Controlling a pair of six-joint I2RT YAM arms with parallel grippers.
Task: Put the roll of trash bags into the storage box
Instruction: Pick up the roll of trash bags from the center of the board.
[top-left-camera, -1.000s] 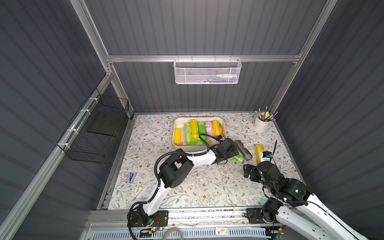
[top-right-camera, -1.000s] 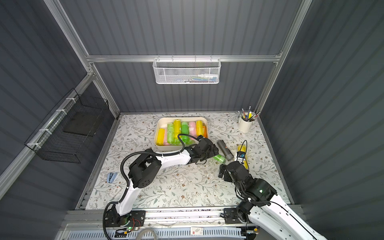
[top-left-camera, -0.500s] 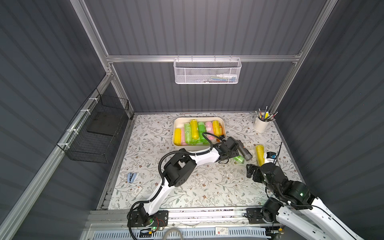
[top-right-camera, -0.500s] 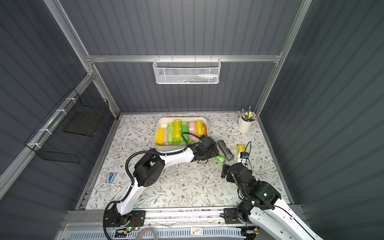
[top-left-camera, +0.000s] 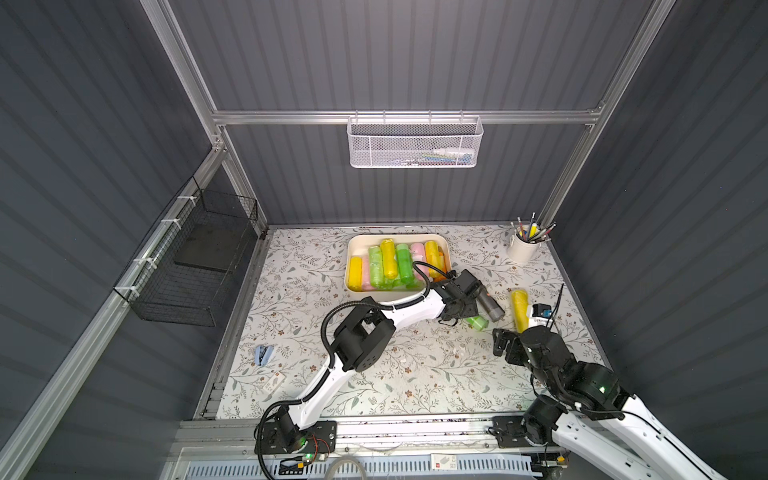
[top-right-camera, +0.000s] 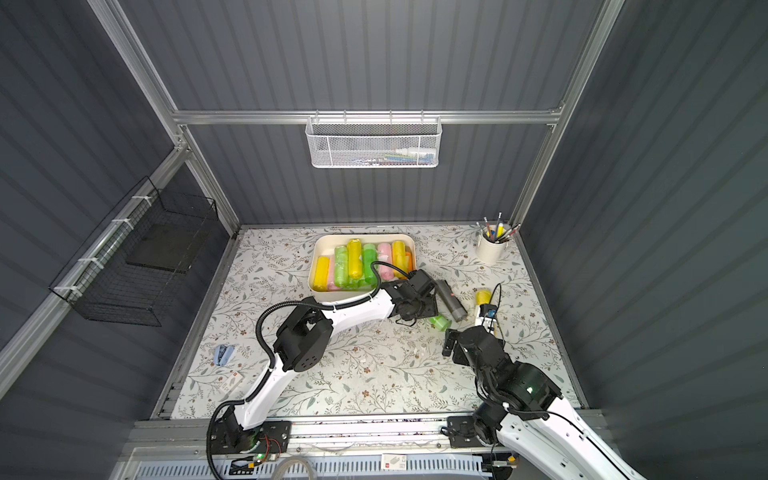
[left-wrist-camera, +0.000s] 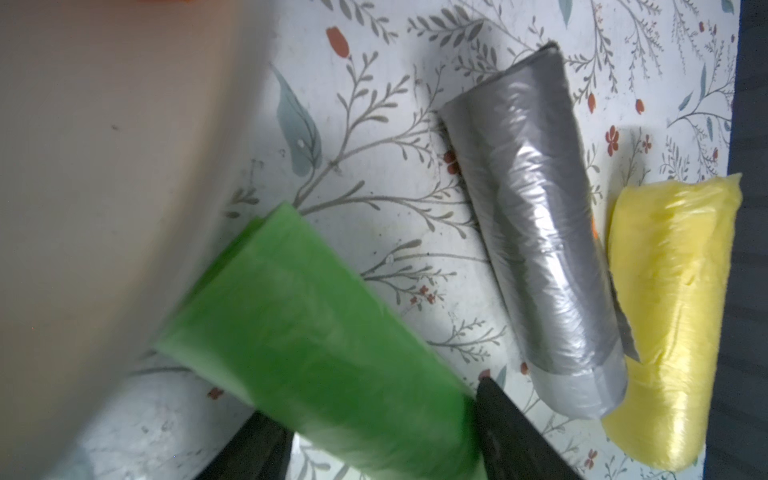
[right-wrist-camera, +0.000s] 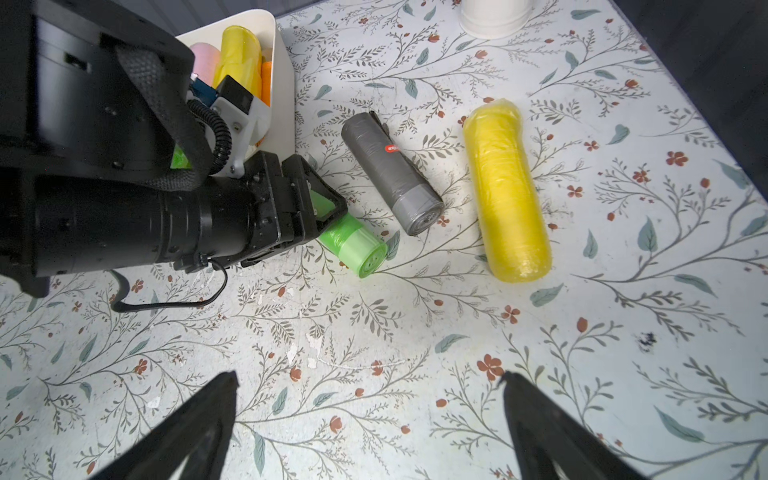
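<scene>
Here the green roll of trash bags (right-wrist-camera: 353, 245) lies on the floral bench (right-wrist-camera: 415, 332), outside the storage box (right-wrist-camera: 282, 104) and just off that box's near right corner. The left gripper (left-wrist-camera: 374, 411) is down over it. In the left wrist view the roll (left-wrist-camera: 316, 340) runs between the two black fingers (left-wrist-camera: 511, 428), one close against each side. That view is blurred there, so whether they already pinch the roll or only flank it is unclear. One end of the roll sticks out past the gripper and shows its hollow core.

Near it on the robot's right lies a grey roll (right-wrist-camera: 390, 174), apart from the green one. Beyond that lies a larger yellow roll (right-wrist-camera: 507, 195); in the left wrist view the grey roll (left-wrist-camera: 540, 232) overlaps the yellow one (left-wrist-camera: 673, 311), while the right wrist view shows a gap of bench between them.

In both top views the cream storage box (top-left-camera: 397, 237) sits toward the back of the bench and holds yellow, green, pink and orange rolls (top-left-camera: 388, 259) packed side by side.

The right gripper (right-wrist-camera: 370, 378) hangs over bare bench nearer the front edge, with its fingers (right-wrist-camera: 208, 415) spread wide and nothing between them.

A white cup of pens (top-left-camera: 521, 251) stands at the back right corner. A white mesh basket (top-left-camera: 413, 145) hangs on the back wall and a black wire basket (top-left-camera: 187, 266) on the left wall.
</scene>
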